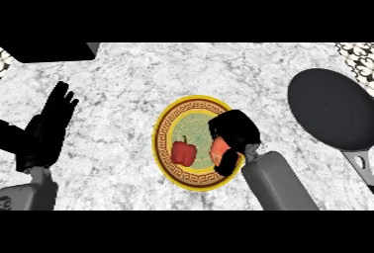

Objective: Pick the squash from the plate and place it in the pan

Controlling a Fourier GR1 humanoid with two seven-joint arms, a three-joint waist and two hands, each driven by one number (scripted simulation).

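The grasp step is in hand: the squash (217, 148), on the plate (191, 184) beside a red pepper (183, 152), is clasped by the curled right robot hand (234, 136), so a lift towards the pan (332, 108) is called for.

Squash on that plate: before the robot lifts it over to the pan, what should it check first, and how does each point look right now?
1. Right hand curled round the squash: ok.
2. Fingers fully enclosing it: cannot tell, the hand hides most of it.
3. Red pepper apart from the hand: ok.
4. Squash lifted off the plate: cannot tell.
5. Pan holds nothing, ready to receive: ok.
6. Left hand open, resting at the view's left, out of the path: ok.
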